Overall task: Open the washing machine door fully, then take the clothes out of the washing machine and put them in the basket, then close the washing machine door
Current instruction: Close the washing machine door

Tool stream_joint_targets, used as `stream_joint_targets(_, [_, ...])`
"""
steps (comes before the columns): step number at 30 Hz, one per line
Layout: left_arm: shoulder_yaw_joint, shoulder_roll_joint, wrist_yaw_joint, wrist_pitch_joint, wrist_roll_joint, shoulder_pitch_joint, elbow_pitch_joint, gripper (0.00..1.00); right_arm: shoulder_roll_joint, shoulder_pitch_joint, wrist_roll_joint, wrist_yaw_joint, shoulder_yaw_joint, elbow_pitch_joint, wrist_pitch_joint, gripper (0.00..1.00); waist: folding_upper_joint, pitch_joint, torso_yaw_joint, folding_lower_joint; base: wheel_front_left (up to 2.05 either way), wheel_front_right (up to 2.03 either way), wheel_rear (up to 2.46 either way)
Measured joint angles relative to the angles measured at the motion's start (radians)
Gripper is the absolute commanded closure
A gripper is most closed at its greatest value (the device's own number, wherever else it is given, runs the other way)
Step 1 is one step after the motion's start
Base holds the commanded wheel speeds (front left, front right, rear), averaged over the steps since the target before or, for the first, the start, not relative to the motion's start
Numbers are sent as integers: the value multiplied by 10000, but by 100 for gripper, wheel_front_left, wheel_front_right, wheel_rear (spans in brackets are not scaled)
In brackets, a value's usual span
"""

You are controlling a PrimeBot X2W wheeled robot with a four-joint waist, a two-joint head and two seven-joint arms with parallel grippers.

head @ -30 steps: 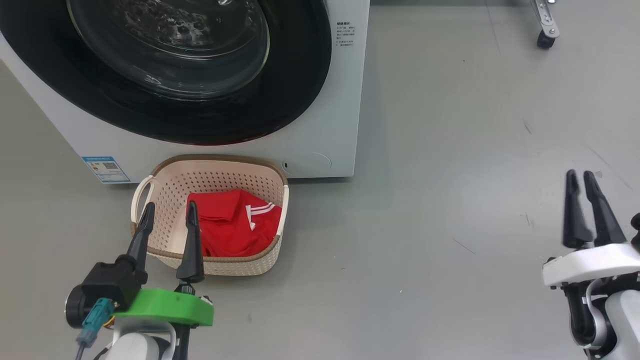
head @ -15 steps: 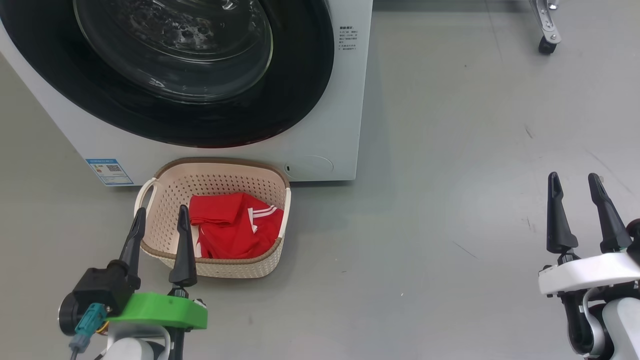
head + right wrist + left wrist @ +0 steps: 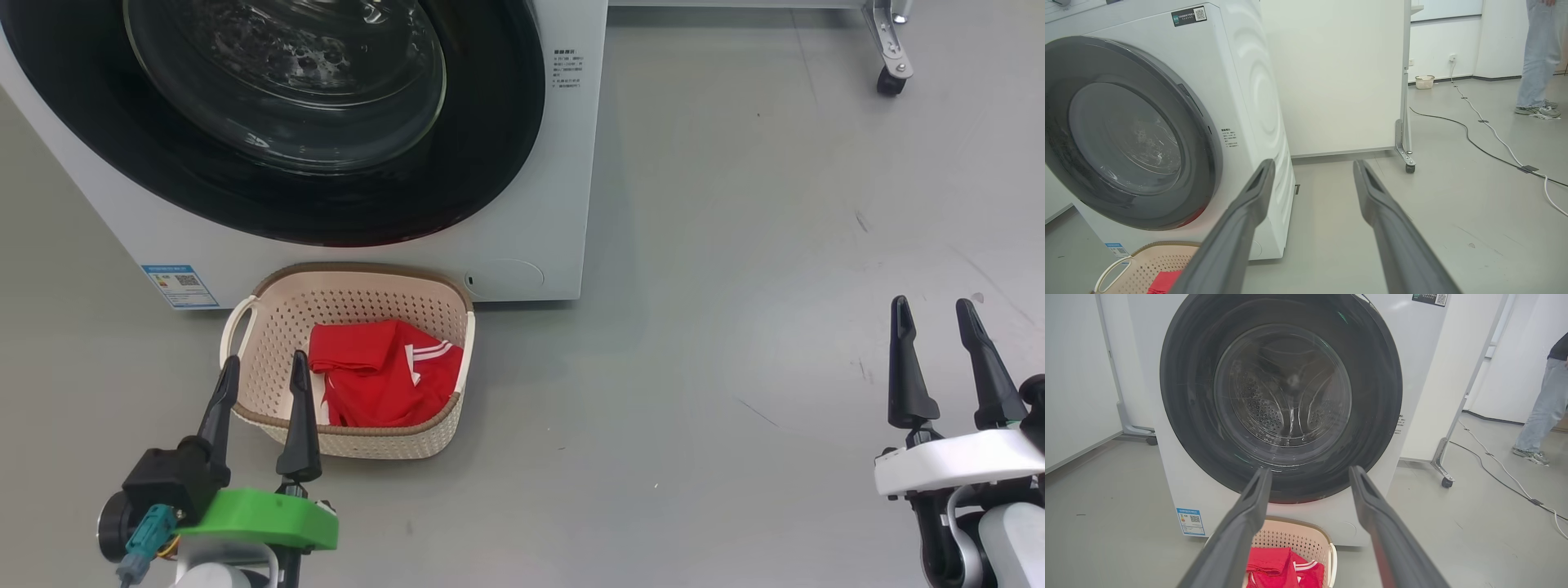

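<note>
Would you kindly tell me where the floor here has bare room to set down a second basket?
The widest bare floor lies right of the washing machine, between its side, the caster and the right tool. A narrower strip lies left of the basket, by the blue sticker. Directly before the machine it is crowded: basket, clothes, left tool.

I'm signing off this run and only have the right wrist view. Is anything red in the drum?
Observer: No. In the left wrist view, through the door, the drum shows bare perforated steel and no red.
Operator: And the basket?
Observer: The head view shows red clothes lying inside the basket.
Operator: What about the left end effector?
Observer: The left end effector is open and holds nothing. In the head view its fingers overlap the basket's near left rim.
</note>
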Motion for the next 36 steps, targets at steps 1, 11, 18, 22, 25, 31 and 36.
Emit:
stream_joint_targets(1, [0, 0, -4, 2, 0, 0, 0, 0, 10, 2, 0, 12, -19, -4, 0, 0, 0, -8, -3, 0, 0, 0, 0])
stream_joint_targets(11, [-35, -13, -316, 2, -86, 16, 19, 0, 173, 190, -59, 138, -146, -19, 0, 0, 0, -102, -26, 0, 0, 0, 0])
stream_joint_targets(18, [6, -15, -353, 0, -92, 31, -25, 0, 203, 206, -84, 173, -222, -40, 0, 0, 0, -117, -30, 0, 0, 0, 0])
stream_joint_targets(22, [4, -17, -401, 2, -113, 35, -25, 0, 251, 224, -88, 182, -257, -52, 0, 0, 0, -107, -29, 0, 0, 0, 0])
stream_joint_targets(25, [2, -17, -426, 2, -291, 39, -33, 0, 263, 234, -90, 230, -314, -56, 0, 0, 0, -103, -26, 0, 0, 0, 0])
stream_joint_targets(31, [8, -17, -439, 0, -504, 72, -61, 0, 305, 297, -176, 259, -368, -58, 0, 0, 0, -103, -23, 0, 0, 0, 0])
stream_joint_targets(36, [15, -17, -441, 2, -531, 85, -71, 0, 387, 355, -194, 316, -393, -58, 0, 0, 0, -102, -27, 0, 0, 0, 0])
